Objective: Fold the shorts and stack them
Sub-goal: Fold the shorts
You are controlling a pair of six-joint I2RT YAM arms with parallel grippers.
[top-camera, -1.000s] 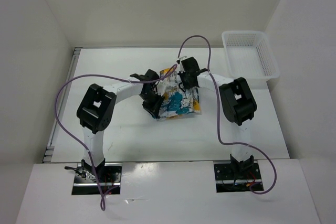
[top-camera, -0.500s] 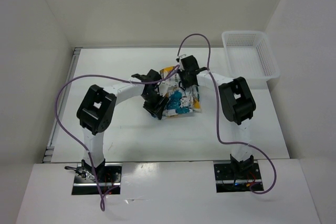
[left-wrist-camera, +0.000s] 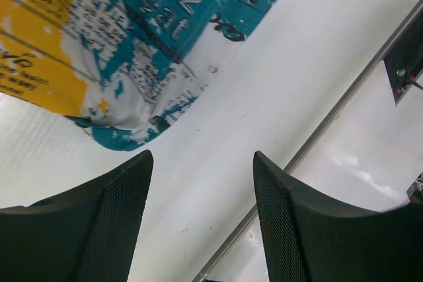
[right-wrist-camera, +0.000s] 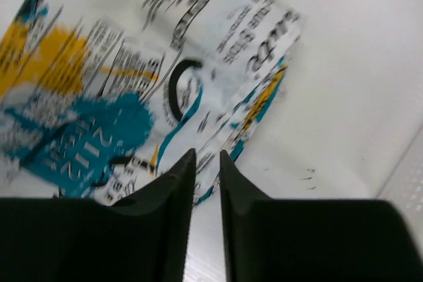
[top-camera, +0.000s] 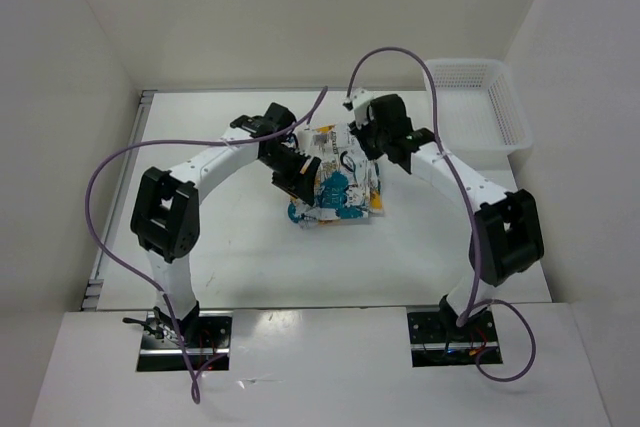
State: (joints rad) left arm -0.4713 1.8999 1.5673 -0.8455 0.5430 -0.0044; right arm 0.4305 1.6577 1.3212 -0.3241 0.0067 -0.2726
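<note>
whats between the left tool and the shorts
Only bare table. The left wrist view shows nothing lying between the open left tool and the near edge of the shorts.

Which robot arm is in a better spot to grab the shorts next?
Left, probably. The left gripper is open with a corner of the shorts just ahead; the right gripper is nearly closed.
</note>
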